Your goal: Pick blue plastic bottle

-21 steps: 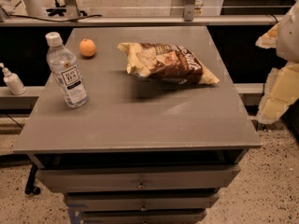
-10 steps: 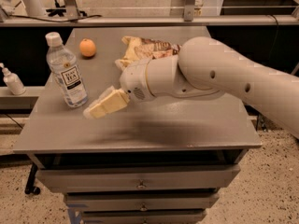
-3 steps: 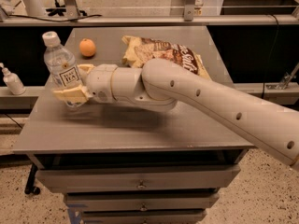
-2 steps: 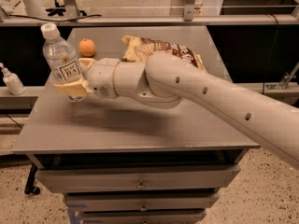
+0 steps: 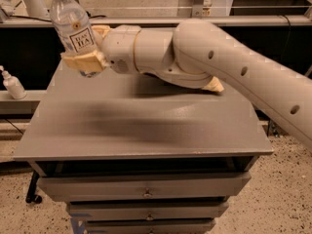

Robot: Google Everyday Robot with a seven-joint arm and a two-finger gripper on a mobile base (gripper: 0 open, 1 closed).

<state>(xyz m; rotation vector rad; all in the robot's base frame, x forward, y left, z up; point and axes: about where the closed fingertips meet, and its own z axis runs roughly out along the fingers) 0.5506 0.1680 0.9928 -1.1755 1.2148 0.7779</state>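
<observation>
Tan fingers [image 5: 83,62] of the gripper [image 5: 88,50] are closed around the lower body of the blue plastic bottle [image 5: 73,26], one finger across its front below the "TEA" label and the other behind it. The bottle leans slightly left over the far left corner of the grey table [image 5: 141,130], its white cap at the top edge of the view. The white arm [image 5: 219,62] reaches in from the right across the table; a small pump bottle [image 5: 12,84] stands on a ledge to the left.
</observation>
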